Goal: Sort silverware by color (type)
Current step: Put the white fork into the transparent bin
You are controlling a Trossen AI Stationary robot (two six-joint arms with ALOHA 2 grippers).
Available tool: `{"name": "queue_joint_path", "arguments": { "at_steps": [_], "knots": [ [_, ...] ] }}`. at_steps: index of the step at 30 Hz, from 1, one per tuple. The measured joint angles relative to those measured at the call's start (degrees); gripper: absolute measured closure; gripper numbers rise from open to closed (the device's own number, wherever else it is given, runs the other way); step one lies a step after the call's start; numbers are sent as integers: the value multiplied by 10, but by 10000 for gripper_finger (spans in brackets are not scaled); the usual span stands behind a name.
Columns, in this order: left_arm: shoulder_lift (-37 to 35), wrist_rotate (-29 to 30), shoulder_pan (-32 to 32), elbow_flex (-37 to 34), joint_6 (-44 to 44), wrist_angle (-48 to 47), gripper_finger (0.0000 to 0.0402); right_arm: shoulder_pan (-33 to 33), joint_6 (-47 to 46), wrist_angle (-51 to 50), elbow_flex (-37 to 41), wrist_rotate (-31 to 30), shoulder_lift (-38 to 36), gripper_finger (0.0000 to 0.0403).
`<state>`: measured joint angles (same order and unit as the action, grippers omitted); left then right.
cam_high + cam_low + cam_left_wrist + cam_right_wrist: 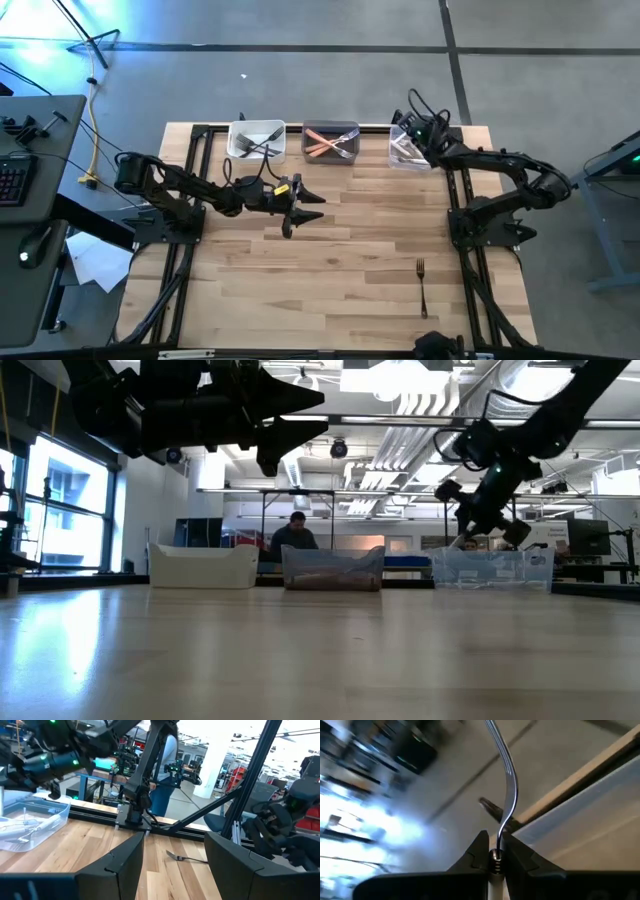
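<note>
Wooden planks are making up the table (330,250), which is standing on a grey floor, and a bright workshop with a seated person (296,532) is showing beyond its far edge. Three small bins are sitting in a row along that far edge. Taking the middle bin (331,141) as the landmark: it is holding orange-handled forks (322,146) with silver heads. The white bin (257,139) just to its left is holding dark-handled forks (262,146). The clear bin (405,149) to its right is holding pale forks, hard to make out.

The right gripper (408,126) is hanging over the clear bin, its fingers pinched together on a slim silver utensil (506,775), which is sticking out curved from between the tips in the right wrist view; which end is being held I cannot tell.

The left gripper (303,207) is hovering above bare table nearer the front than the middle bin, with its fingers about half open and nothing between them.

One dark-handled fork (422,283) is lying alone on the table, well apart from the middle bin, toward the front right.
</note>
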<state>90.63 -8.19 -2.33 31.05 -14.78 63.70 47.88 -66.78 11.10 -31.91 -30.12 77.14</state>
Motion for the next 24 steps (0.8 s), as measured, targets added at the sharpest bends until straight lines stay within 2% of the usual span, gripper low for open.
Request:
{"name": "queue_joint_path", "arguments": {
  "at_steps": [3,8,12,15,18,24],
  "knots": [
    [0,0,0,0,0,0,204,8,44,-97,-52,17,0,386],
    [0,0,0,0,0,0,204,29,130,-315,-167,35,0,386],
    [0,0,0,0,0,0,204,40,135,-438,-237,43,0,386],
    [0,0,0,0,-1,0,204,40,99,-476,-246,51,-1,382],
    [0,0,0,0,-6,0,204,40,45,-479,-216,60,-1,374],
    [0,0,0,0,-6,-3,204,43,-31,-418,-131,83,0,367]
  ]
}}
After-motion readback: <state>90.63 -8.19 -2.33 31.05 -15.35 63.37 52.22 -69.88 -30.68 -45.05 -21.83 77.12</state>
